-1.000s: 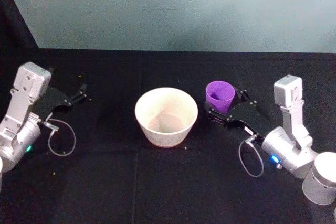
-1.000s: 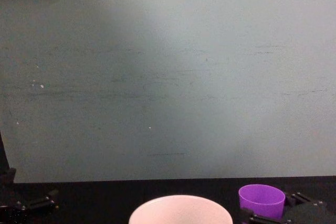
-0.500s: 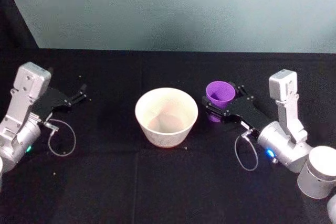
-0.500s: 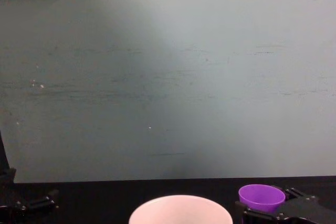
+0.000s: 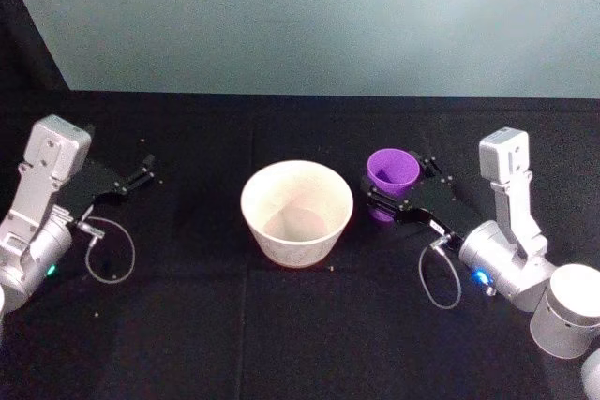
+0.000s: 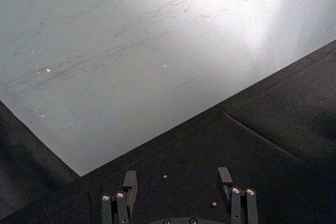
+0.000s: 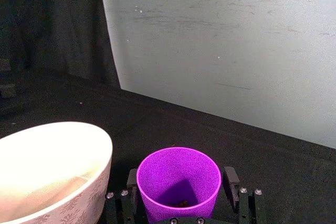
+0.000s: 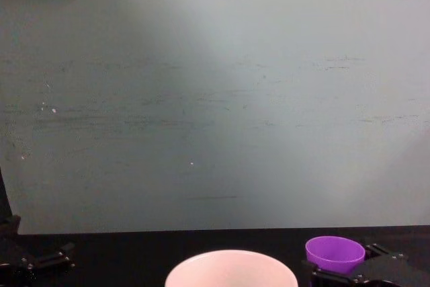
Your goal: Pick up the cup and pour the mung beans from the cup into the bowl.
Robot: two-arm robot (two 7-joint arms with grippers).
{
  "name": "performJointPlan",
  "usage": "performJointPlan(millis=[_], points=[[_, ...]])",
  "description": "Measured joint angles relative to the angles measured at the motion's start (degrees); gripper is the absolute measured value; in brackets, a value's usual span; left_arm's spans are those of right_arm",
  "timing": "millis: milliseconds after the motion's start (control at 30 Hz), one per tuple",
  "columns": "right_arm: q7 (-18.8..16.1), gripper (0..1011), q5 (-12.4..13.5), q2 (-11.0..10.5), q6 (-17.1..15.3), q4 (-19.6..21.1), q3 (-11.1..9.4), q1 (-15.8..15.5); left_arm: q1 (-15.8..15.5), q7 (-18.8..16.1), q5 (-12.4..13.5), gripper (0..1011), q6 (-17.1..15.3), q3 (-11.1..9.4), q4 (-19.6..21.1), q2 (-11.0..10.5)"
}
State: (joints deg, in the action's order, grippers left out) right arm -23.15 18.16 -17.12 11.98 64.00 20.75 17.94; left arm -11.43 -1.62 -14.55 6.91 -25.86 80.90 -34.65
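My right fingers (image 7: 229, 178) are open around the small purple plastic cup (image 7: 178, 182), brownish mung beans (image 7: 182, 202) inside, right of the wide pale bowl (image 5: 251, 196). Left fingers (image 6: 129, 180) spread over black desk (image 5: 281, 325), grey-green wall (image 5: 328, 16) behind.

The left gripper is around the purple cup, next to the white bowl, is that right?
No, the right gripper is around the cup, next to the bowl; the right wrist view shows it. The left gripper is off by itself, open.
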Motion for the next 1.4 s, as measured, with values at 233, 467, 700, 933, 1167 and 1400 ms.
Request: performJointPlan(millis=[233,467,700,933,1167,1400], points=[[-0.27,1003,0.00,0.08,-0.09,-0.09,-0.10,0.01,0.00,0.00,0.00,1000,0.00,0.00,0.00,0.00],[-0.24,920,0.01,0.04,-0.09,-0.03,-0.03,-0.01,0.00,0.00,0.00,1000,0.00,0.00,0.00,0.00],[-0.20,767,0.03,0.01,-0.09,0.01,0.02,-0.05,0.00,0.00,0.00,1000,0.00,0.00,0.00,0.00],[-0.12,735,0.04,-0.02,-0.06,0.04,0.06,-0.05,0.00,0.00,0.00,1000,0.00,0.00,0.00,0.00],[-0.20,729,-1.10,-1.06,-0.74,4.08,-0.60,-1.13,0.00,0.00,0.00,1000,0.00,0.00,0.00,0.00],[-0.21,729,-2.47,-2.90,-4.99,11.60,-1.61,-1.82,0.00,0.00,0.00,1000,0.00,0.00,0.00,0.00]])
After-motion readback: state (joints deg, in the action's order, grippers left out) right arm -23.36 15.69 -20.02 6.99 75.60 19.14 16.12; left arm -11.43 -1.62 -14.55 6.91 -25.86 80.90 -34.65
